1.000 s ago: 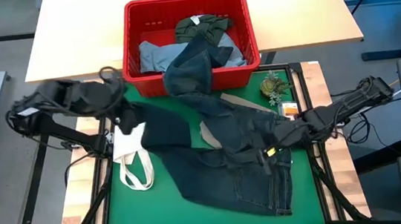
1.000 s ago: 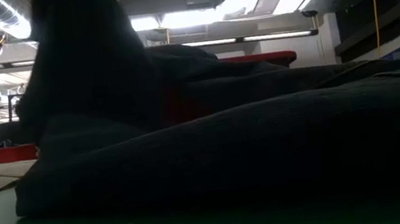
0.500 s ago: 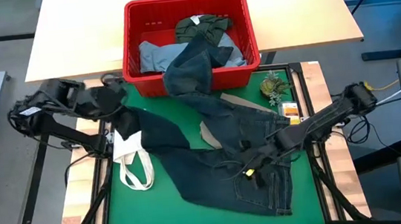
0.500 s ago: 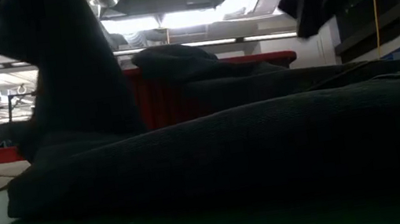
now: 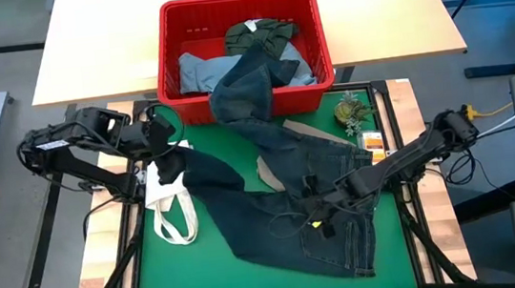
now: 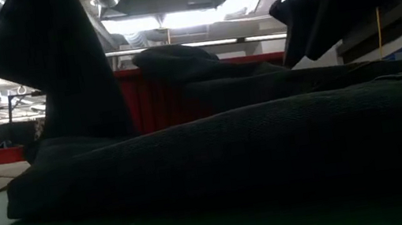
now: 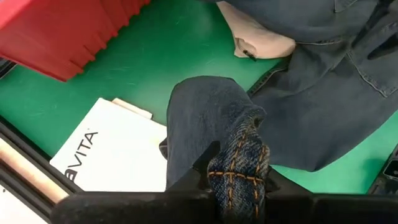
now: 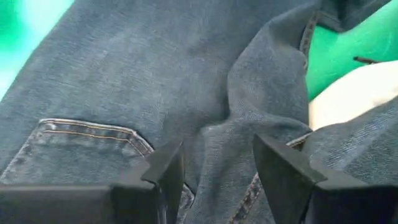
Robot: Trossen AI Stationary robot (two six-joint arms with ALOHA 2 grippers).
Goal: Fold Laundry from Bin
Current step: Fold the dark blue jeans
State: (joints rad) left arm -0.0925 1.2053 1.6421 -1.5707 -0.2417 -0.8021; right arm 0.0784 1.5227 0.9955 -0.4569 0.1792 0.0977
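Observation:
Dark navy jeans (image 5: pixel 283 208) lie spread on the green mat. One leg (image 5: pixel 243 93) is draped up over the near rim of the red bin (image 5: pixel 236 2), which holds light blue and olive laundry. My left gripper (image 5: pixel 170 153) is shut on the other leg's end, above the mat's far left part. My right gripper (image 5: pixel 315 213) is open and tilted down, just over the jeans' seat. In the right wrist view its fingers (image 8: pixel 166 177) stand on either side of a raised denim fold (image 8: pixel 224 149). Whether they touch it I cannot tell. My left gripper pinches the stitched hem (image 7: pixel 239 155) at the end of one jeans leg between its two fingers. The fingers slant steeply down from above. The leg end is lifted clear. The leg (image 6: pixel 59 70) hangs down from the fingers to the rest of the jeans on the mat.
A white tote bag (image 5: pixel 170 206) lies at the mat's left edge, below my left gripper. A beige piece (image 5: pixel 265 172) shows from under the jeans. A small plant (image 5: pixel 352 110) and an orange item (image 5: pixel 370 139) sit at the far right.
My right gripper has come down and tipped toward the jeans' seat, moving a little toward the table's left. My left gripper has sunk slightly and tipped further down with the leg end. The held leg stands lower and slacker than before.

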